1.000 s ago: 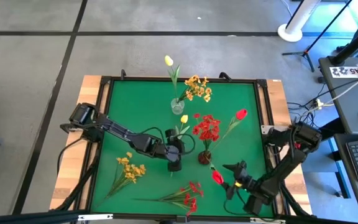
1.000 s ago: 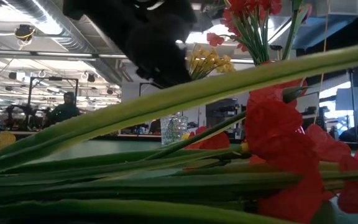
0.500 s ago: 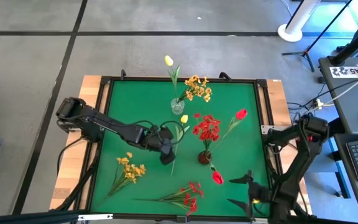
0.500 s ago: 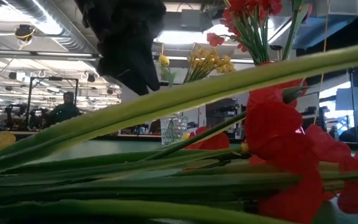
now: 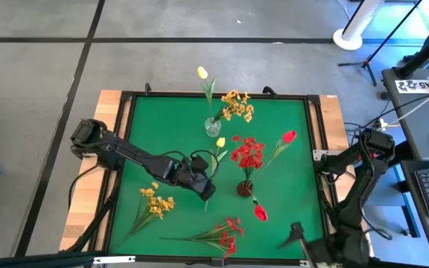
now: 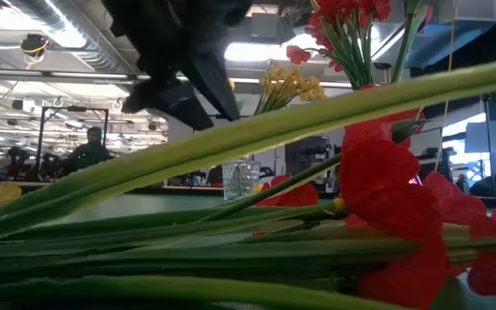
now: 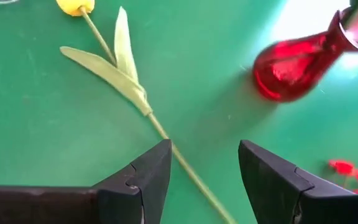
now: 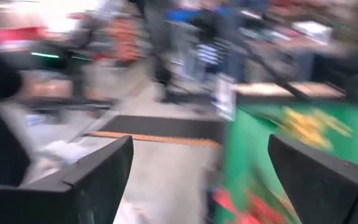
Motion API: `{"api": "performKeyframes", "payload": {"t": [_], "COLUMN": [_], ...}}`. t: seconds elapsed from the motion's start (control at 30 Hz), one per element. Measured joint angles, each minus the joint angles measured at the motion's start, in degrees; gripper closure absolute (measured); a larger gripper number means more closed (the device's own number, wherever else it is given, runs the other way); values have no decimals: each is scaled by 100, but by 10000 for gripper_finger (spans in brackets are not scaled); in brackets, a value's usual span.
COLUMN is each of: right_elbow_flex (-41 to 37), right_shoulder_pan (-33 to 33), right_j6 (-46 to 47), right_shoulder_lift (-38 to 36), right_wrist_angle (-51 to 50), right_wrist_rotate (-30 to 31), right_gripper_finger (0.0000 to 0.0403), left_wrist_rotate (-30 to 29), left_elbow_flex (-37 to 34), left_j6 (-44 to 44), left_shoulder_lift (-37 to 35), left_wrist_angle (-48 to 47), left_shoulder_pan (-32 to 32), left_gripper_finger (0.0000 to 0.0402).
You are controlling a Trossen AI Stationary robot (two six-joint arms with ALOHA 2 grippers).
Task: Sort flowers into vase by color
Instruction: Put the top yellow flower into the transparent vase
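Left gripper (image 7: 204, 168), jaws released, hovers well above my yellow tulip's stem (image 7: 185, 165); the tulip (image 5: 216, 152) lies flat, bloom toward the clear vase (image 5: 212, 126), stem running back toward me.

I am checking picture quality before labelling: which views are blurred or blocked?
Right wrist view: motion-smeared throughout. Low view: out-of-focus stems and red blooms fill the foreground. Left wrist view: sharp, with glare beside the red vase. High view: clear.
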Motion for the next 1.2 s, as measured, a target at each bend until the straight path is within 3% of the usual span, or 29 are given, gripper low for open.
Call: {"api": "performKeyframes", "payload": {"t": [0.13, 0.33, 0.63, 0.77, 0.97, 1.1, 1.2], "right_elbow_flex": [1, -4, -6, -6, -6, -6, -6], "right_shoulder_pan": [112, 394, 412, 413, 413, 413, 417], "right_j6": [-979, -1780, -1766, -1763, -1668, -1529, -1396], "right_shoulder_lift": [-212, -592, -817, -817, -817, -817, -817], "right_wrist_angle": [514, 443, -375, -468, -512, -517, -543], "right_wrist_rotate": [-916, -1236, -1454, -1450, -1191, -955, -782], "right_gripper_finger": [33, 33, 33, 33, 33, 33, 33], "left_wrist_rotate": [-329, -164, 48, 63, -40, -68, -502], "left_elbow_flex": [2, -3, 12, 12, 6, 1, -16], "left_j6": [-543, -1285, -1736, -1691, -1491, -1153, -984], "left_shoulder_lift": [402, 1140, 1424, 1431, 1453, 1414, 1138], "left_wrist_angle": [300, 435, 688, 663, 633, 676, 602], "left_shoulder_pan": [-6, 195, 528, 622, 793, 848, 718], "left_gripper_finger": [219, 219, 227, 271, 385, 397, 399]}}
